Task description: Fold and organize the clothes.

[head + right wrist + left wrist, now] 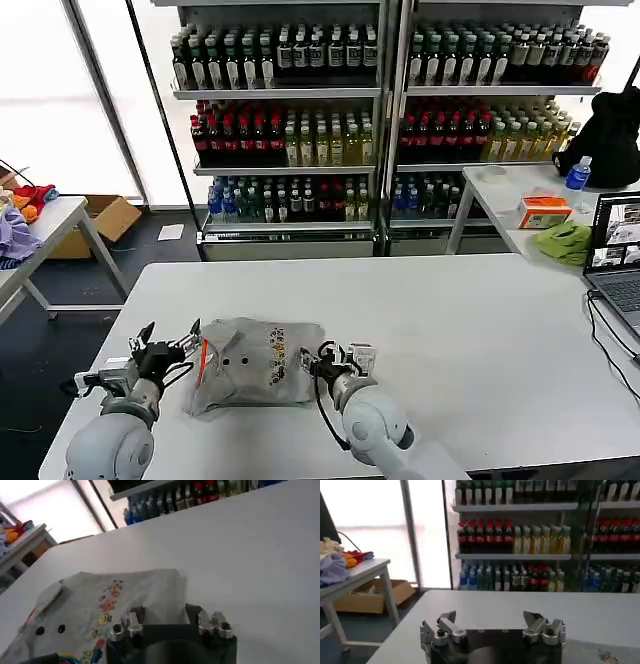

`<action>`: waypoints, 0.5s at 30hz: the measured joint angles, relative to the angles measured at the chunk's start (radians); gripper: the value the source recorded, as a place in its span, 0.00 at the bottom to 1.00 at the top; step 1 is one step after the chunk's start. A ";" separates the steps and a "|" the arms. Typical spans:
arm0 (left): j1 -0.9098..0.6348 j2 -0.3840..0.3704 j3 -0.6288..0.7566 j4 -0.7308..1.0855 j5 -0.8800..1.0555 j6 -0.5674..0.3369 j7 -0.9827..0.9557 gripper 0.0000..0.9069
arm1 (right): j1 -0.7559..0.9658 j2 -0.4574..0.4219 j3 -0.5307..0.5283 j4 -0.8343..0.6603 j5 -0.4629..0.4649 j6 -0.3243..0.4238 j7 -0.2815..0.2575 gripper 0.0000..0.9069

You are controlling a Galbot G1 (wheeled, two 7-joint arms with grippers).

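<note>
Here, folded grey shirt (pixel 255 362) lies on white table (pixel 480 330), near its front-left part. Left gripper (pixel 172 345) at shirt's left edge, fingers spread, empty. Right gripper (pixel 322 360) at its right edge, fingers likewise apart.

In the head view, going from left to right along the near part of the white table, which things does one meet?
Left gripper → folded grey shirt → right gripper → bare white table → laptop at the right edge.
</note>
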 measured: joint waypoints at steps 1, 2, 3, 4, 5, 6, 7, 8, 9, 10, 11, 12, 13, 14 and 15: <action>0.001 0.000 -0.002 -0.001 -0.002 0.000 -0.001 1.00 | -0.002 0.004 -0.002 0.000 -0.004 0.000 0.001 0.00; 0.003 0.000 -0.003 -0.001 -0.003 0.000 -0.002 1.00 | -0.004 0.008 -0.005 -0.001 -0.006 0.000 0.002 0.00; 0.006 -0.001 -0.003 -0.001 -0.003 0.000 -0.002 1.00 | -0.004 0.011 -0.007 -0.001 -0.008 0.000 0.003 0.00; 0.008 -0.002 -0.003 -0.001 -0.004 0.000 -0.002 1.00 | -0.004 0.013 -0.009 -0.001 -0.010 0.000 0.005 0.00; 0.011 -0.003 -0.003 -0.001 -0.004 0.001 -0.002 1.00 | -0.004 0.015 -0.009 -0.002 -0.012 0.000 0.006 0.00; 0.014 -0.005 -0.003 -0.001 -0.004 0.001 -0.002 1.00 | -0.004 0.016 -0.009 -0.002 -0.015 0.000 0.007 0.00; 0.017 -0.006 -0.003 -0.001 -0.004 0.001 -0.002 1.00 | -0.003 0.016 -0.009 -0.002 -0.017 0.000 0.008 0.00; 0.018 -0.008 -0.004 -0.001 -0.004 0.001 -0.002 1.00 | -0.002 0.016 -0.008 -0.002 -0.020 0.000 0.009 0.00; 0.019 -0.010 -0.004 -0.002 -0.005 0.001 -0.002 1.00 | -0.003 0.016 -0.007 -0.002 -0.021 -0.001 0.010 0.00; 0.020 -0.011 -0.004 -0.002 -0.005 0.001 -0.002 1.00 | -0.004 0.014 -0.006 -0.001 -0.022 -0.001 0.010 0.00; 0.020 -0.012 -0.004 -0.002 -0.005 0.001 -0.003 1.00 | -0.006 0.012 -0.005 0.001 -0.024 -0.001 0.010 0.00; 0.020 -0.013 -0.004 -0.003 -0.004 0.001 -0.004 1.00 | -0.008 0.010 -0.004 0.003 -0.026 -0.001 0.010 0.00; 0.020 -0.014 -0.004 -0.003 -0.004 0.001 -0.004 1.00 | -0.010 0.008 -0.002 0.005 -0.028 -0.001 0.010 0.00; 0.020 -0.014 -0.004 -0.004 -0.005 0.001 -0.005 1.00 | -0.012 0.005 -0.001 0.006 -0.032 -0.001 0.009 0.00; 0.020 -0.015 -0.005 -0.005 -0.005 0.001 -0.006 1.00 | -0.014 0.002 0.001 0.008 -0.035 -0.001 0.008 0.00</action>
